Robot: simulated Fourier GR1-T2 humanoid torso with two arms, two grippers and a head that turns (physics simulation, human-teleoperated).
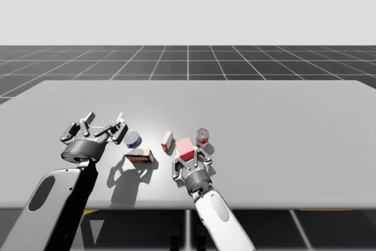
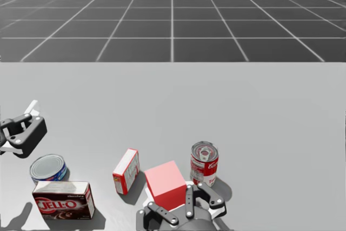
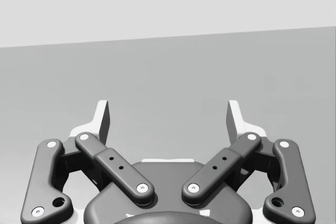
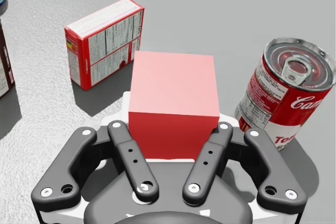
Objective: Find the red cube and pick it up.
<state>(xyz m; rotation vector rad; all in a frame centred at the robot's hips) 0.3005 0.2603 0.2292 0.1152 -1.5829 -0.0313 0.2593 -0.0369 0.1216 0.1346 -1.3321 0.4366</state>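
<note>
The red cube (image 1: 185, 148) (image 2: 165, 183) (image 4: 174, 100) sits between the fingers of my right gripper (image 1: 187, 154) (image 2: 171, 198) (image 4: 173, 129), which is shut on it from two sides near its lower half. The cube stands between a small red-and-white box (image 4: 105, 40) and a red-and-white can (image 4: 286, 90), close to both. My left gripper (image 1: 103, 123) (image 3: 169, 119) is open over bare table at the left, with nothing between its fingers; part of it appears at the head view's left edge (image 2: 21, 131).
A red-and-white box (image 1: 167, 140) (image 2: 126, 170) and a red-and-white can (image 1: 202, 138) (image 2: 204, 163) flank the cube. A blue-and-white can (image 1: 133, 140) (image 2: 47, 168) and a dark brown box (image 1: 140, 158) (image 2: 64, 199) lie by my left gripper. The grey table (image 1: 282, 121) stretches wide beyond.
</note>
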